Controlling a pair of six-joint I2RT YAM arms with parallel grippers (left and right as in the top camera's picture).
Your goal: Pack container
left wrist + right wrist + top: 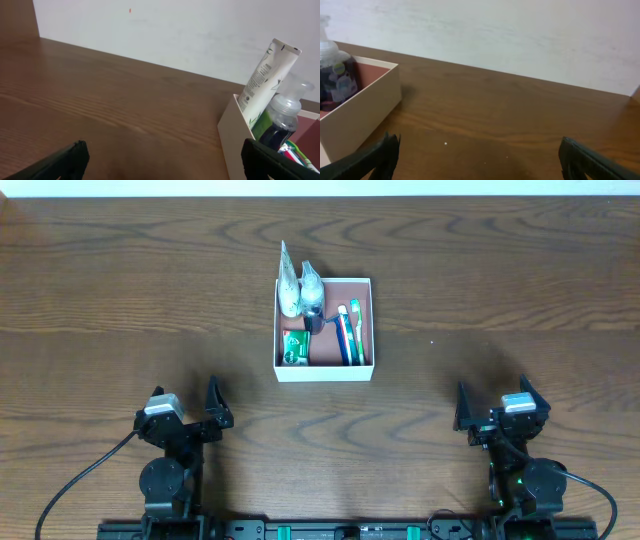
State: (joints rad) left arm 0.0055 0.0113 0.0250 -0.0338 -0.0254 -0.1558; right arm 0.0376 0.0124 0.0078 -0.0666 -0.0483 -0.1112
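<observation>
The container point(323, 371), a square shallow box with white walls and a reddish-brown inside, sits mid-table. Inside it are a white tube point(288, 285), a clear bottle with dark liquid point(313, 295), a blue, white and red toothpaste tube, a green toothbrush point(356, 332) and a small green packet point(294, 348). My left gripper point(188, 418) is open and empty at the front left, well short of the box. My right gripper point(497, 412) is open and empty at the front right. The left wrist view shows the box wall point(232, 135), tube point(264, 75) and bottle point(282, 115). The right wrist view shows the box wall point(357, 120) and bottle point(335, 72).
The brown wooden table point(120, 300) lies around the box. A white wall point(175, 30) rises behind the table's far edge. Both arm bases stand at the front edge.
</observation>
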